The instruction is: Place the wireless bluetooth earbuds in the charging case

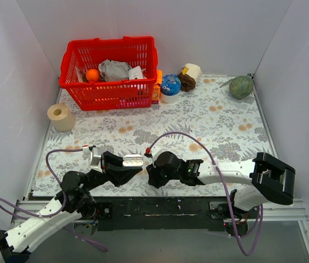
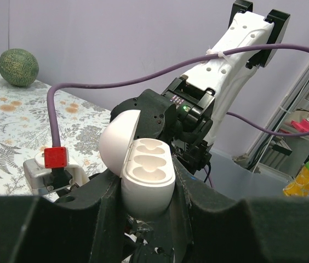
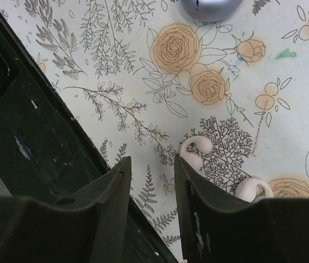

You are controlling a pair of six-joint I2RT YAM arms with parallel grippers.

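Nothing inserted yet: charging case (image 2: pixel 149 164) sat lid-open, both wells empty, pinched by left gripper (image 2: pixel 146 193). Right gripper (image 3: pixel 152 164) had jaws spread, empty, over the table (image 3: pixel 264 82) — two earbuds (image 3: pixel 194 152) lay just beside one finger, apparently untouched.

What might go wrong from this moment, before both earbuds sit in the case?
1. The right gripper is open with only tablecloth between its jaws; the nearer earbud lies outside one finger. Closing here may catch nothing or push it away.
2. The second earbud is partly hidden behind that finger and might be knocked.
3. The left gripper holds the open charging case tilted in the air; a bud released slightly off could fall out.
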